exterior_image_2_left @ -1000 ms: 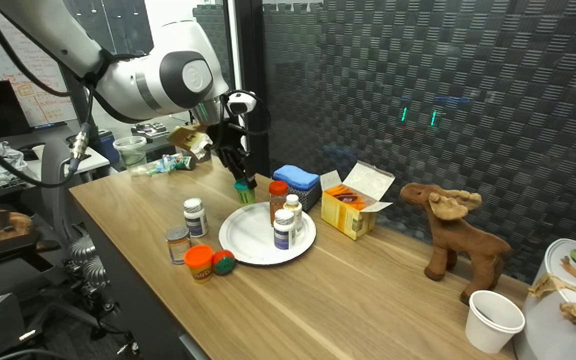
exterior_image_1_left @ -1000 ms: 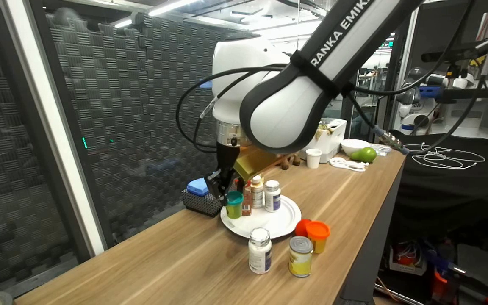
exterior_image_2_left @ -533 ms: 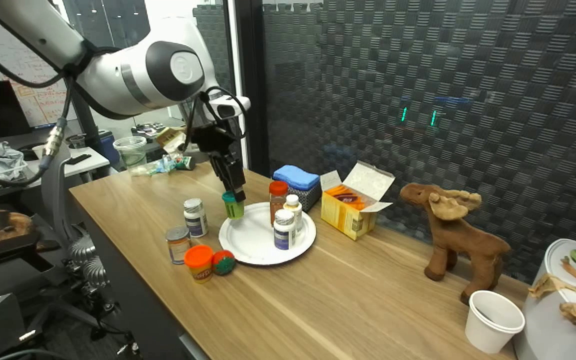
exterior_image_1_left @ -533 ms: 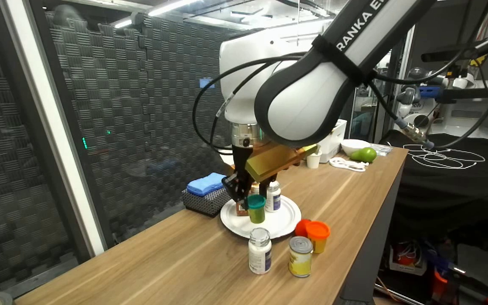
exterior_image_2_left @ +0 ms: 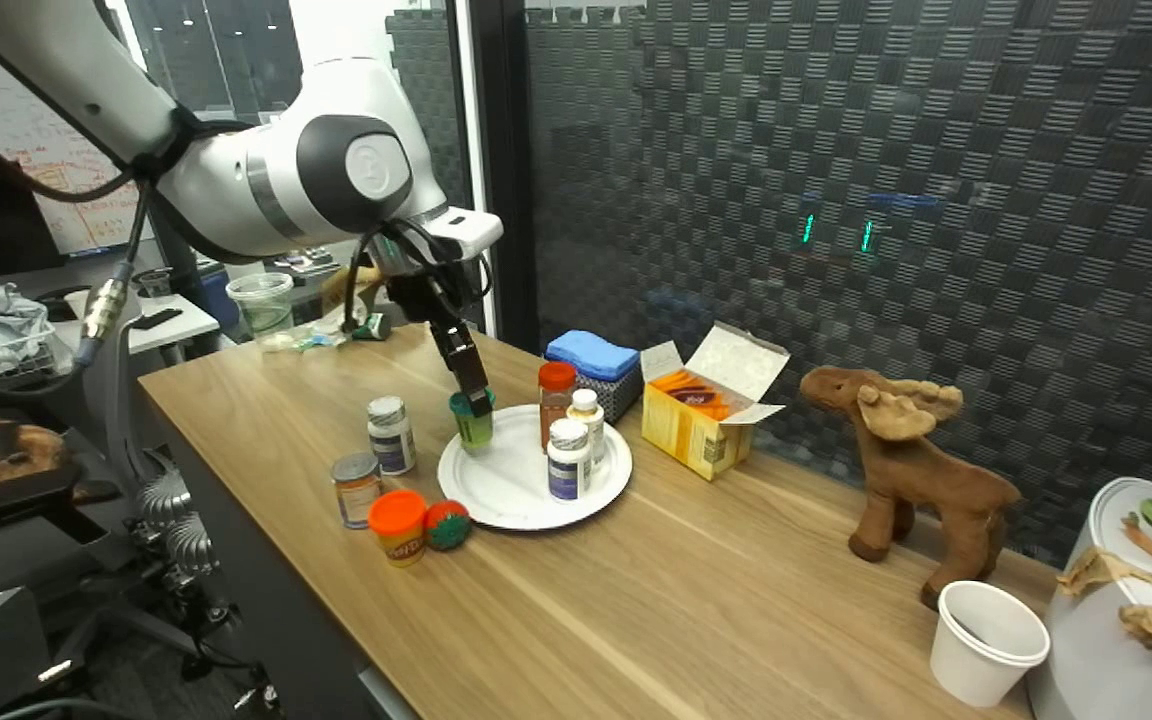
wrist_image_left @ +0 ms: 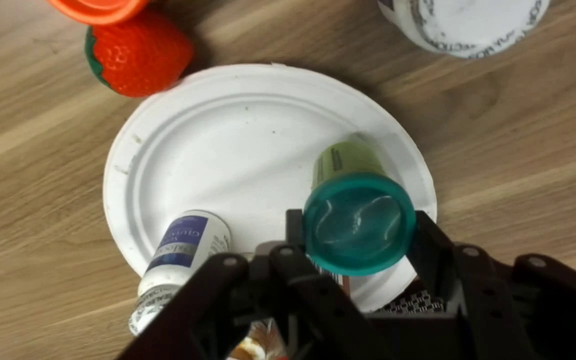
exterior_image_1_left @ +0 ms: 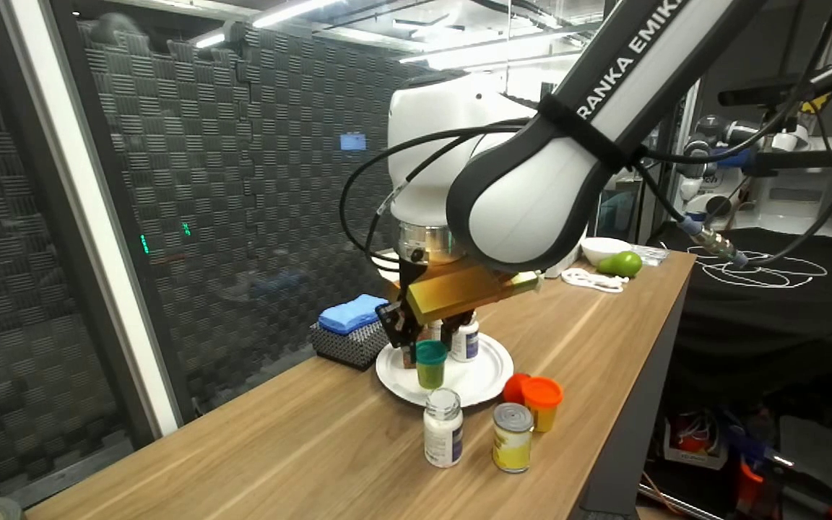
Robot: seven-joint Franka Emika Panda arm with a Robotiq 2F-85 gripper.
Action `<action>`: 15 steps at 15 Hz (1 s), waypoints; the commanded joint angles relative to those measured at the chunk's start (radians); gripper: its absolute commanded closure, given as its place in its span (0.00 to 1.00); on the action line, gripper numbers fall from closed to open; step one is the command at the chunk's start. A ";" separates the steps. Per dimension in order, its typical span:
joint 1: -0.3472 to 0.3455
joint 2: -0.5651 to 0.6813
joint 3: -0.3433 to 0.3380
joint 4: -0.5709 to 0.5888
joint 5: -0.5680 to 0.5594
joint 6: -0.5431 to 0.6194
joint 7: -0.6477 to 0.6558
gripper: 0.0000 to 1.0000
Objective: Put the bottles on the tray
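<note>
While the gripper (wrist_image_left: 358, 230) pinches the teal-lidded jar (exterior_image_1_left: 431, 365) | its body below the jaws, long axis near upright | over the tray (wrist_image_left: 228, 160), near the edge facing the white bottle (exterior_image_1_left: 443, 433) on the bench (exterior_image_1_left: 279, 448) | contact unclear

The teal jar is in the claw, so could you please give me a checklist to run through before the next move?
Claw holding the teal jar: ok, jaws on both sides.
Jar over the tray: ok, near its rim.
Jar's base touching the tray: cannot tell.
Three bottles on the tray upright: ok.
All bottles on the tray: not ok, a white bottle and the orange jar stand outside it.
</note>
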 commanded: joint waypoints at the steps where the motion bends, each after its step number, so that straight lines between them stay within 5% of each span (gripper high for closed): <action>1: 0.004 0.022 -0.018 0.033 -0.044 0.086 0.085 0.72; 15: 0.038 0.116 -0.091 0.066 -0.079 0.181 0.178 0.72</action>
